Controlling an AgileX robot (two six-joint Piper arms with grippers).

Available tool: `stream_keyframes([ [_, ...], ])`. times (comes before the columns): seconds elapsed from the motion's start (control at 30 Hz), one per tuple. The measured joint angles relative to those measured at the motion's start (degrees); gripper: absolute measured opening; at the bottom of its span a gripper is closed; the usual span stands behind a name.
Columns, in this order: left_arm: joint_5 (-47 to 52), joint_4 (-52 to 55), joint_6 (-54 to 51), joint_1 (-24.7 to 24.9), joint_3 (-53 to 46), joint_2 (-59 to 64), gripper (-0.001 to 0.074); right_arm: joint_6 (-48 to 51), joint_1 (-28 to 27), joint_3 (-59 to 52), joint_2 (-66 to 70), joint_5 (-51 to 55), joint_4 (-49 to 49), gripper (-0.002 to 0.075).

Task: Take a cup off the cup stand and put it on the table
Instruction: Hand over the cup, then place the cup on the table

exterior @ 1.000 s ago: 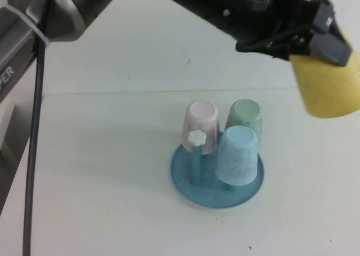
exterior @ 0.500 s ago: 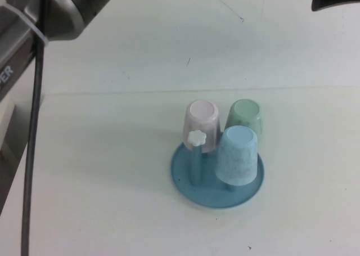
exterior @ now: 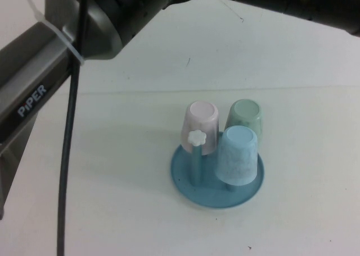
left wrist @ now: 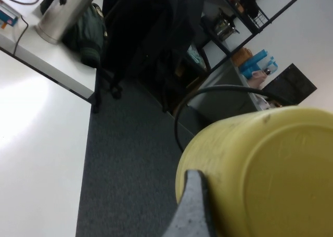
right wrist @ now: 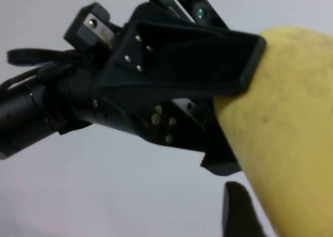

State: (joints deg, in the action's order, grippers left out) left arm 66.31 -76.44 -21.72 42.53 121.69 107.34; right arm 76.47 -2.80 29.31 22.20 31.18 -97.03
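Observation:
The yellow cup [left wrist: 270,164] fills the lower right of the left wrist view, gripped in my left gripper [left wrist: 260,200], with one grey finger [left wrist: 191,208] against its side. The right wrist view shows the cup [right wrist: 291,122] held high in the left gripper [right wrist: 231,125]. My right gripper [right wrist: 291,216] is open close beside the cup, with a gap between its dark finger [right wrist: 239,213] and the cup. The blue cup stand [exterior: 188,183] stands on the white table [exterior: 101,183]. One peg with a white flower cap [exterior: 197,137] is bare. Both grippers and the yellow cup are out of the high view.
A pale pink cup [exterior: 202,124], a pale green cup [exterior: 245,116] and a light blue speckled cup [exterior: 238,156] sit upside down on the stand. The left arm [exterior: 112,19] spans the top of the high view, its black cable [exterior: 68,155] hanging at left.
The yellow cup in the left gripper has moved out of the high view past the right and upper edge. The left arm has swung further across the top.

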Motion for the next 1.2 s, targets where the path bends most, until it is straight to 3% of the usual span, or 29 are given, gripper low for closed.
stream_keyframes([
  [0.2,-0.5,0.2,-3.0,0.0,0.0,1.0,0.0546,3.5,0.0,0.0,0.0,0.0,0.0,0.0079],
  [0.3,-0.3,-0.4,-3.4,0.0,0.0,1.0,0.0549,4.8,0.2,0.0,0.0,0.7,0.0,0.0047],
  [0.43,1.7,0.9,-4.5,0.0,0.0,1.2,0.0647,6.0,0.2,0.0,0.0,0.1,-0.1,0.0028],
  [0.57,4.2,2.3,-4.1,-1.2,0.0,1.1,0.0678,6.0,0.2,0.1,0.9,-1.9,-0.1,0.0026],
  [0.67,4.5,9.0,-1.3,-3.1,0.0,-0.4,0.0577,3.6,0.2,0.6,3.5,0.9,1.3,0.0026],
  [0.73,4.7,14.7,1.0,-4.2,0.0,-1.7,0.0422,1.3,0.2,2.3,5.8,4.3,5.1,0.0026],
  [0.8,5.2,21.7,3.9,-4.8,0.0,-3.4,0.0222,-2.5,0.2,5.0,8.7,6.3,11.3,0.0026],
  [0.87,5.3,29.0,6.8,-4.9,0.0,-4.7,0.0106,-6.6,0.2,8.0,11.4,8.2,18.3,0.0025],
  [0.93,5.6,36.4,9.5,-4.9,0.0,-6.1,0.0048,-11.7,0.2,11.9,14.4,10.7,27.2,0.0025],
  [1.07,5.8,48.2,12.1,-4.9,0.0,-9.2,0.001,-22.4,0.2,19.9,22.8,20.4,43.6,0.0025],
  [1.2,5.8,57.1,13.0,-4.9,-3.5,-14.4,0.0003,-25.7,0.2,24.5,30.9,28.6,50.1,0.0025],
])
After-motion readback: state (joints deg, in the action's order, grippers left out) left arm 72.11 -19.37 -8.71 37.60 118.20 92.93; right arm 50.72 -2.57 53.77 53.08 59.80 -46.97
